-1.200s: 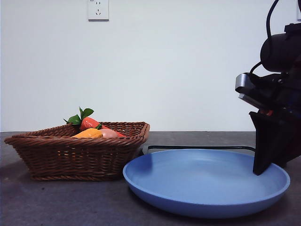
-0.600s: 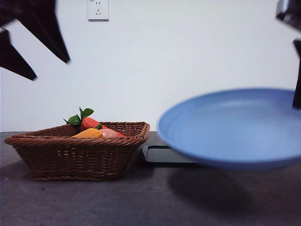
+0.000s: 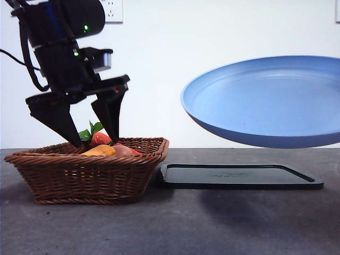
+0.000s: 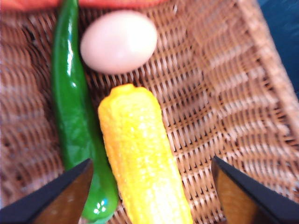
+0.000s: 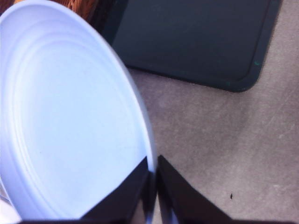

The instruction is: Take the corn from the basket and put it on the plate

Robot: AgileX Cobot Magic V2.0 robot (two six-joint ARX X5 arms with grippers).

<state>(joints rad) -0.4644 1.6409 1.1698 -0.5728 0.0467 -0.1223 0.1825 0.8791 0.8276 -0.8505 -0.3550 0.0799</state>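
Observation:
The corn [image 4: 140,163], a bumpy yellow cob, lies in the brown wicker basket [image 4: 224,116]. My left gripper [image 4: 149,196] hangs open just above it, one jaw on each side of the cob, touching nothing. In the front view the corn [image 3: 100,151] peeks over the rim of the basket [image 3: 79,175], with the left gripper [image 3: 90,130] above it. The light-blue plate [image 3: 265,101] floats tilted in the air at the right. My right gripper [image 5: 152,186] is shut on the rim of the plate [image 5: 70,116]; it is out of the front view.
A flat black tray [image 3: 239,175] lies on the table under the raised plate, next to the basket. Beside the corn lie a long green pepper [image 4: 70,107] and a pinkish round item [image 4: 119,42]. A red-orange vegetable with green leaves [image 3: 98,138] sits at the basket's back.
The plate has been lifted off the table by the right gripper and now hangs high, baring the black tray. The left arm has come down from the top left to over the basket.

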